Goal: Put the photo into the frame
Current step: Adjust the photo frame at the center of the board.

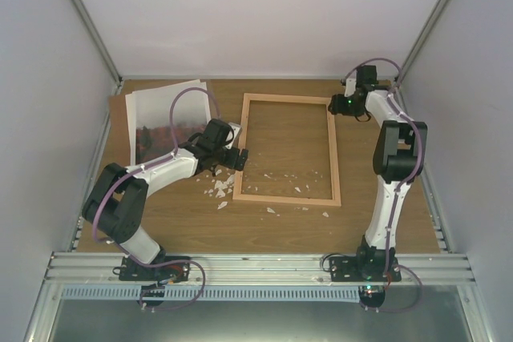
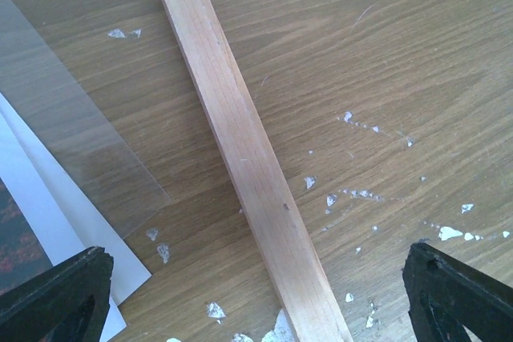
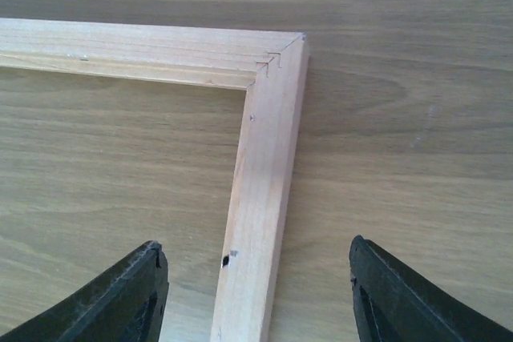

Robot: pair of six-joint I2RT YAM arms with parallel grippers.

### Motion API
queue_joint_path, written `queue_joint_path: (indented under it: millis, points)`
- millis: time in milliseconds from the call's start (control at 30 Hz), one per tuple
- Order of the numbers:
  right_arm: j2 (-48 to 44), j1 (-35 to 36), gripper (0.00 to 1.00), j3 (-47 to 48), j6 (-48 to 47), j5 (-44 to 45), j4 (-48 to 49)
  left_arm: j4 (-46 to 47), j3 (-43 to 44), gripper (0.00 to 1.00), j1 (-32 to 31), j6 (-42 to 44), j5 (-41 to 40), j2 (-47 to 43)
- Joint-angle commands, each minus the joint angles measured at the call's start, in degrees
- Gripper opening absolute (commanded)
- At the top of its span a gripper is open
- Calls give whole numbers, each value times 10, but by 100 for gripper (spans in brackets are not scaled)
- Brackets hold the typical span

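Insertion not done. White-bordered paper photo of red hills (image 1: 164,114) lies upper left in top view, outside the empty light-wood rectangular frame (image 1: 334,158) at centre. Left gripper (image 2: 256,254) spread wide astride its left rail, right gripper (image 3: 255,246) spread astride upper-right corner. Neither holds anything.

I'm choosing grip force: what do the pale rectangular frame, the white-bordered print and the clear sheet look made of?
Pale rectangular frame: light wood, matte and seemingly unvarnished; grain and a mitred corner joint show. White-bordered print: probably paper, judging by its thin white edge; finish unclear. Clear sheet: transparent with faint glare; plastic or glass, cannot tell which.
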Motion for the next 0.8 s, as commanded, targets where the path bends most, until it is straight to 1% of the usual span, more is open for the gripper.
queue_joint_path:
  millis: [0, 467, 767]
  points:
    - [40, 2, 62, 27, 10, -24, -16, 16, 8, 99, 2, -9, 6, 12]
    - [59, 3, 56, 17, 10, -48, -21, 21, 12, 99, 3, -10, 6, 21]
    - [80, 0, 50, 25, 10, -44, -22, 20, 14, 99, 3, -10, 4, 21]
